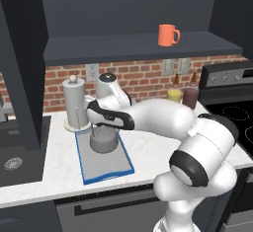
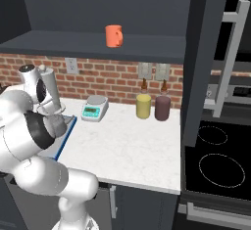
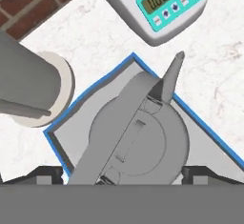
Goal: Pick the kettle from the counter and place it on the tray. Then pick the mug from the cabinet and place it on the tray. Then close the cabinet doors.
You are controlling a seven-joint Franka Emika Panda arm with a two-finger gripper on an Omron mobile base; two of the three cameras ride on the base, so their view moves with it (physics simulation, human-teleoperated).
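The squat grey kettle point(image 1: 104, 141) point(image 3: 143, 139) stands upright on the blue-rimmed grey tray point(image 1: 107, 169) point(image 3: 95, 93) on the white counter point(image 1: 54, 172), its spout toward the scale. My gripper point(image 1: 104, 130) point(image 3: 123, 174) hovers just over the kettle and is open. The fingertips point(image 3: 50, 173) stand wide on either side of the kettle body, off its handle. The orange mug point(image 1: 168, 35) point(image 2: 113, 35) sits upright on the dark shelf of the navy cabinet point(image 1: 138, 46). Both cabinet doors point(image 1: 22, 63) point(image 2: 206, 62) stand open.
A tall grey paper-towel holder point(image 1: 75, 102) point(image 3: 28, 85) stands just behind the tray's left corner. A white kitchen scale point(image 2: 95, 107) point(image 3: 157, 6) lies beyond the tray. A yellow canister point(image 2: 143, 105) and a maroon canister point(image 2: 163, 107) stand by the brick wall. The stove point(image 2: 215, 160) is at right, the sink point(image 1: 15, 152) at left.
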